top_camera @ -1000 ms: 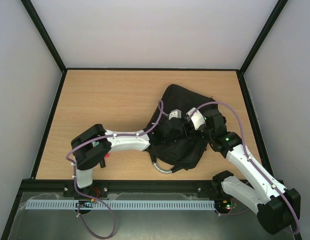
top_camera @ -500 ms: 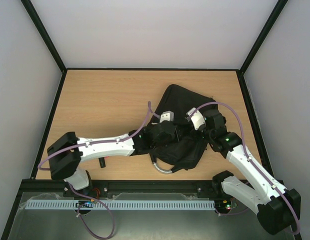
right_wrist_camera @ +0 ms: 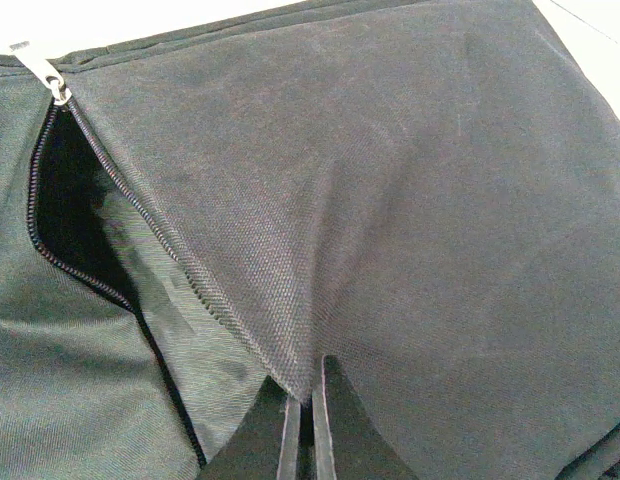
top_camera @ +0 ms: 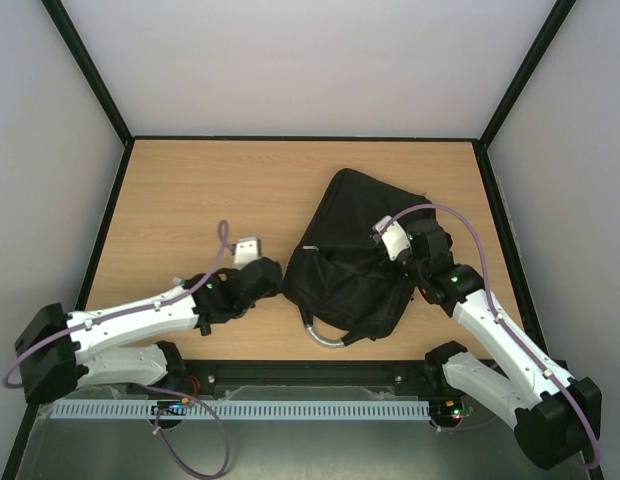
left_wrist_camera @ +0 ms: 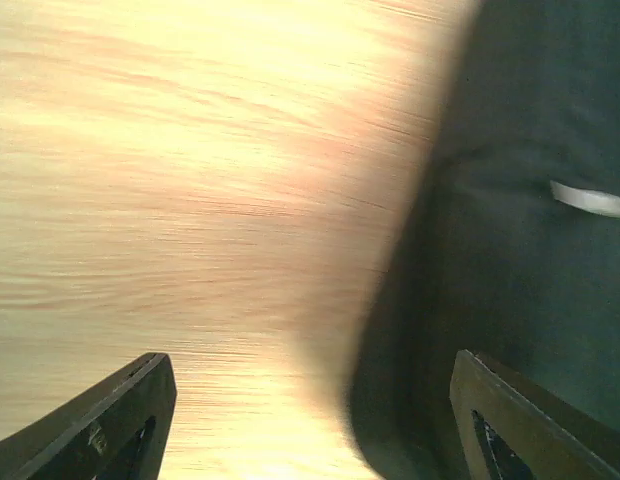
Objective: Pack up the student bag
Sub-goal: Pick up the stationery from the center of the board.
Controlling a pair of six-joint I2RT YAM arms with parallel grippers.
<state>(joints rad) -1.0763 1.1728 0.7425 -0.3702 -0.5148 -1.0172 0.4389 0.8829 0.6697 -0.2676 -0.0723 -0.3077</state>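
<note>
- Table (top_camera: 190,190) of light wood carries everything.
- Student bag (top_camera: 355,260) lies flat on the table's right half, its zip (right_wrist_camera: 50,200) partly open.
- Left gripper (left_wrist_camera: 308,410) hangs low just beside the bag's left edge, jaws apart, holding nothing.
- Right gripper (right_wrist_camera: 306,405) pinches a fold of bag fabric beside the zip, jaws together.
</note>
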